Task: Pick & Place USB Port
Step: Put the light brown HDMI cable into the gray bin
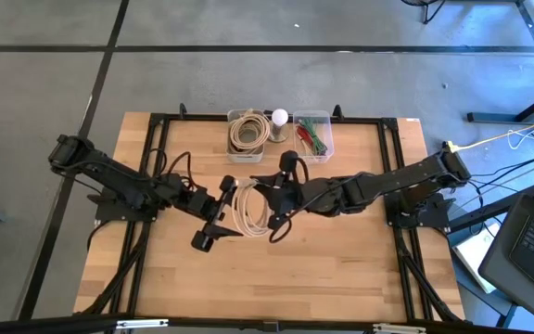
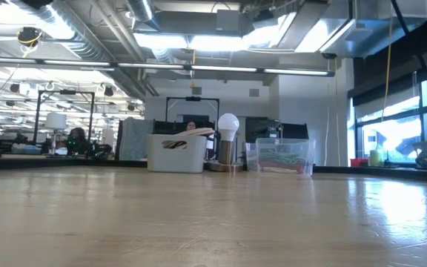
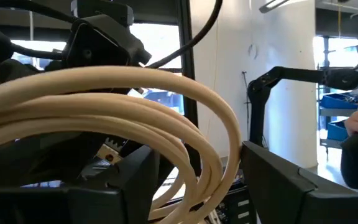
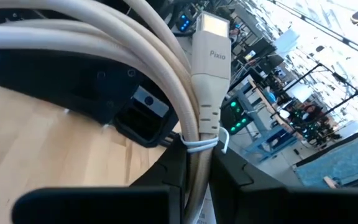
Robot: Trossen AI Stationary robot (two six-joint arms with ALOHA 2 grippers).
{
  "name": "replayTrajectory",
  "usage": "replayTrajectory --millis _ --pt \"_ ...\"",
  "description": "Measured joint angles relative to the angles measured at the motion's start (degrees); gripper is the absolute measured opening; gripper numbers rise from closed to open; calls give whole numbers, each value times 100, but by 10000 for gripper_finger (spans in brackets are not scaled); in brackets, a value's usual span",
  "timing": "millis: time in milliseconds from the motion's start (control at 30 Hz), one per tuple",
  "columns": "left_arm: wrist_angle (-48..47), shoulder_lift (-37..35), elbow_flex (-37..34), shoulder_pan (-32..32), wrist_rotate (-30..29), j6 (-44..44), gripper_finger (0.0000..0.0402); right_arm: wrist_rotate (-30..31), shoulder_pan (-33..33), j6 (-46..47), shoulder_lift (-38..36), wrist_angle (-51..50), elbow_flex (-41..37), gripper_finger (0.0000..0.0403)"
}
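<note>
Cable coil [image 1: 251, 206] mid-table; two bins [image 1: 247, 137] behind it.

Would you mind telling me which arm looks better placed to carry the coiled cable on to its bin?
Probably the right. The right gripper is shut on the coiled cable just below its plug, and the bins lie nearer its side. The left gripper merely flanks the coil.

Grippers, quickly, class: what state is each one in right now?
Left gripper: at the coiled cable; part open.
Right gripper: shut on the coiled cable.
</note>
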Motion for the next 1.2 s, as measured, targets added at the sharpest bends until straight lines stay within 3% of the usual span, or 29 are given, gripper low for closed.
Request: replayTrajectory --millis 333,567,667,833,1067,1133,1200 --pt "-38 0 11 6 209 -156 217 114 -27 -564 30 244 0 38" --pt "-33 -2 21 0 -12 -24 210 213 -27 -677 30 361 0 38" --pt "-66 -2 22 -6 -315 159 170 163 -39 -648 30 382 0 38" --pt "-168 5 22 95 -29 158 33 131 -36 -591 30 416 2 38" --pt "-155 7 22 188 92 52 29 133 -33 -524 30 417 2 39" --pt "-139 6 22 188 152 46 29 137 1 -530 30 463 2 70" --pt "-104 3 22 188 153 67 29 261 43 -546 30 553 2 125"
